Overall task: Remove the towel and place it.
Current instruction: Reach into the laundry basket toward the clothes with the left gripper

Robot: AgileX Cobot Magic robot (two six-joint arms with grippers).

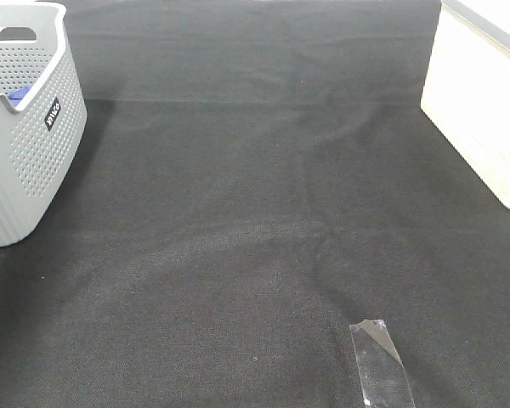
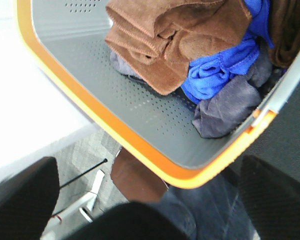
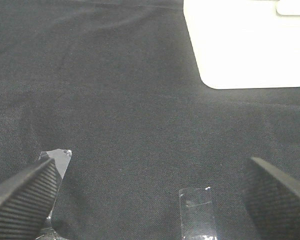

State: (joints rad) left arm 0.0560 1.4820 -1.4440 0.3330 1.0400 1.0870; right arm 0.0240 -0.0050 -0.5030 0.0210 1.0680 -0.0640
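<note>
Wide black cloth (image 1: 255, 195) btwn grey basket (image 1: 25, 144) far left & cream box (image 1: 484, 110) far right

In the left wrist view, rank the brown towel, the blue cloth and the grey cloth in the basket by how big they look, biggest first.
1. brown towel: clearly the largest.
2 and 3. blue cloth and grey cloth: they look about alike. Both are partly buried, so I won't rank them.

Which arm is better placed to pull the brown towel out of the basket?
Left. The left gripper, open, hangs over the basket holding the towel. The right gripper, also open, faces black cloth beside a white box.
</note>
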